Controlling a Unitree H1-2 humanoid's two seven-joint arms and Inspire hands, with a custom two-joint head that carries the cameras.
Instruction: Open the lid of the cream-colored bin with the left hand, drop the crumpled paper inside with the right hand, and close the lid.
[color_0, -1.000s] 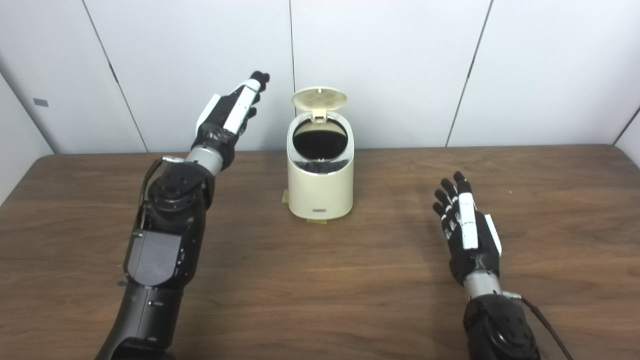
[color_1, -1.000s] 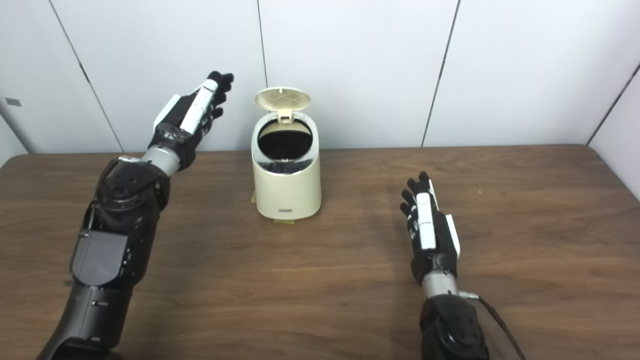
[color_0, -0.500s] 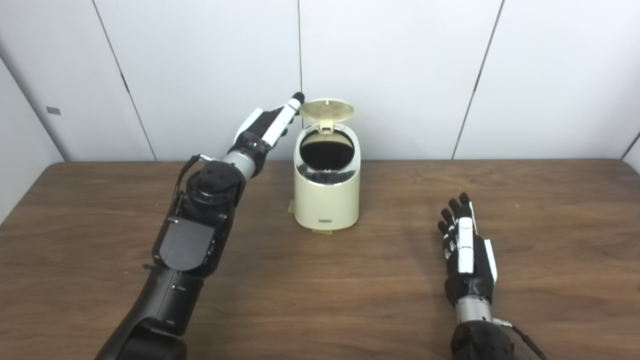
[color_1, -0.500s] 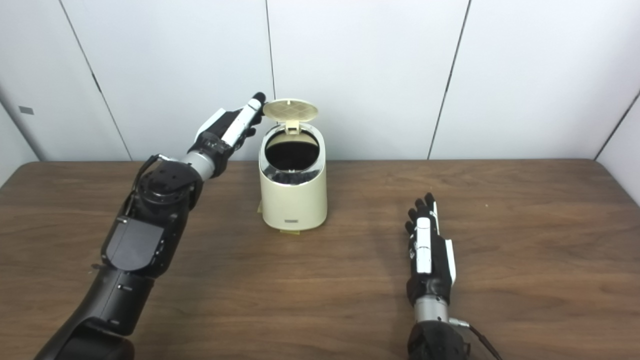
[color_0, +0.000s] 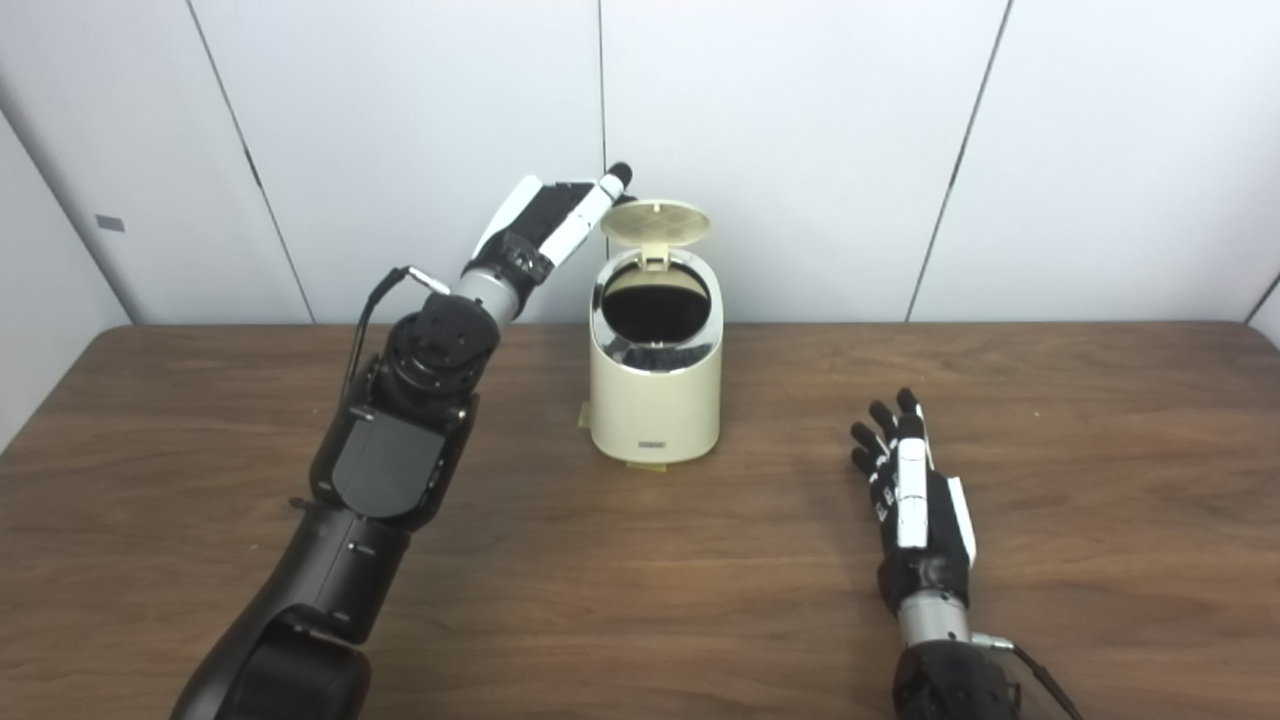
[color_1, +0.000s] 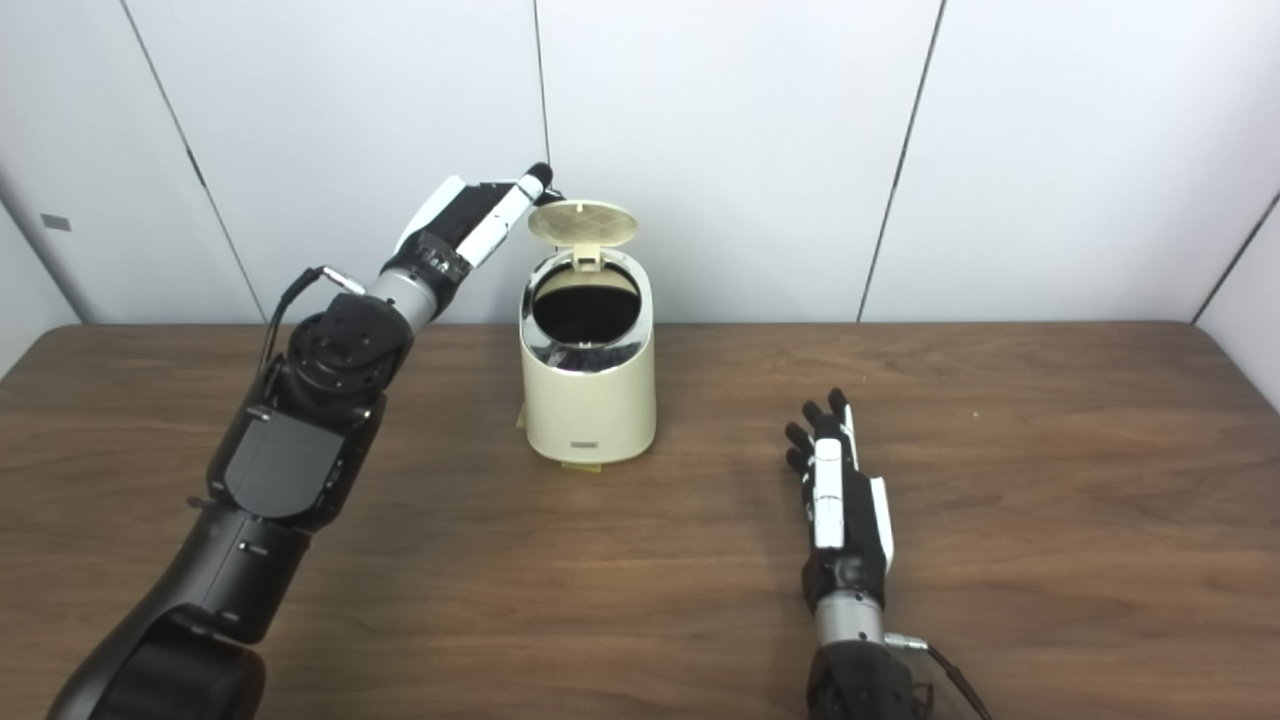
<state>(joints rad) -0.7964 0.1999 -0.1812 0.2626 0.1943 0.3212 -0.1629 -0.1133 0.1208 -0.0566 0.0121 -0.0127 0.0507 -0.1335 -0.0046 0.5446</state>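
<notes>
Bin: cream-colored bin (color_0: 655, 400) upright on table (color_0: 640, 600), toward the back, near the wall (color_0: 800, 150).
Lid: lid (color_0: 655, 222) hinged up at rear, ribbed underside facing the cameras.
Inside: opening dark, contents can't be made out; crumpled paper not visible anywhere.
Left hand: left hand (color_0: 548, 222) raised by the lid's left edge, fingers extended and close together, holding nothing; fingertip near lid rim, contact unclear.
Right hand: right hand (color_0: 915, 510) low over the table, right of bin and well apart from it, fingers spread, empty; forearm cut off by bottom edge.
</notes>
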